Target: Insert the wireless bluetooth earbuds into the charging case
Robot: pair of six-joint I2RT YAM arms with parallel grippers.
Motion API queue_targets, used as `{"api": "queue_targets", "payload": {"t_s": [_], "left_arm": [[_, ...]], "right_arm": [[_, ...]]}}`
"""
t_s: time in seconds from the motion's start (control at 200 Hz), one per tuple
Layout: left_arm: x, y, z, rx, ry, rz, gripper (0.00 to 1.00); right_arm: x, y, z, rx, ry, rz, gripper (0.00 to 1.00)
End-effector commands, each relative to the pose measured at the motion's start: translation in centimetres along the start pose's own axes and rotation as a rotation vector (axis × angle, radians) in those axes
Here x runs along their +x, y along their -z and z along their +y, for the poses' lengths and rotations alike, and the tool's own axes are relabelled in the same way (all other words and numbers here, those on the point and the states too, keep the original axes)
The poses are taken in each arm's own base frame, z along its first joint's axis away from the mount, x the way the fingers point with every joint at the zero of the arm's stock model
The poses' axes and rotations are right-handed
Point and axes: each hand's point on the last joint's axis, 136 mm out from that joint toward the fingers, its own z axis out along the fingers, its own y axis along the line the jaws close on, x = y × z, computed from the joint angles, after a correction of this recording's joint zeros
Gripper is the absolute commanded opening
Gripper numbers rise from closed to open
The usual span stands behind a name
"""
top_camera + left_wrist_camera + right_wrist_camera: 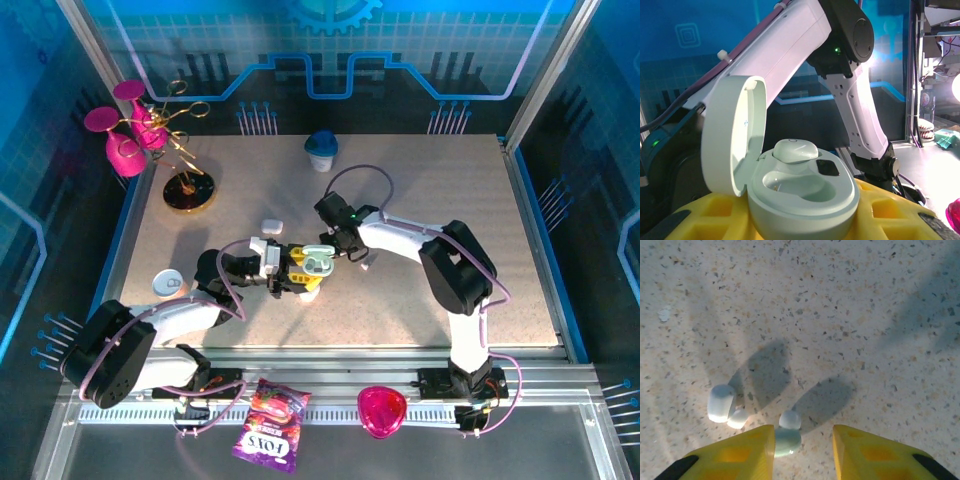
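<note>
An earbud lies on the bench between the right jaws, which stand parted, its long axis along the gap, while the left jaws clamp the open charging case.

The pale mint charging case stands open at lower centre, its lid tipped up leftward, with one earbud seated in the far well. On the speckled desk lie a second earbud at lower left and a third earbud at bottom centre.
</note>
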Motion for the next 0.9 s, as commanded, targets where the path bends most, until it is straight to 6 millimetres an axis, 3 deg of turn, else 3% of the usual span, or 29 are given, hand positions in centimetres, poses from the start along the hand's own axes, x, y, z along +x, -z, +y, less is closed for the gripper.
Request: {"api": "queue_targets", "payload": {"t_s": [0.0, 0.31, 0.69, 0.895], "left_arm": [[-0.1, 0.1, -0.3, 0.02, -0.037, -0.001, 0.23], [-0.4, 0.1, -1.5, 0.093, -0.067, 0.002, 0.23], [-0.7, 0.1, -2.2, 0.134, -0.079, 0.003, 0.23], [-0.5, 0.0, -2.0, 0.133, -0.071, 0.006, 0.23]], "right_arm": [[0.0, -0.5, -0.5, 0.041, 0.032, 0.035, 0.34], [0.6, -1.6, -2.2, 0.074, 0.025, 0.078, 0.33], [3.2, 1.0, -3.2, 0.04, -0.011, 0.069, 0.33], [2.9, 2.8, -2.4, -0.023, -0.041, 0.018, 0.37]]}}
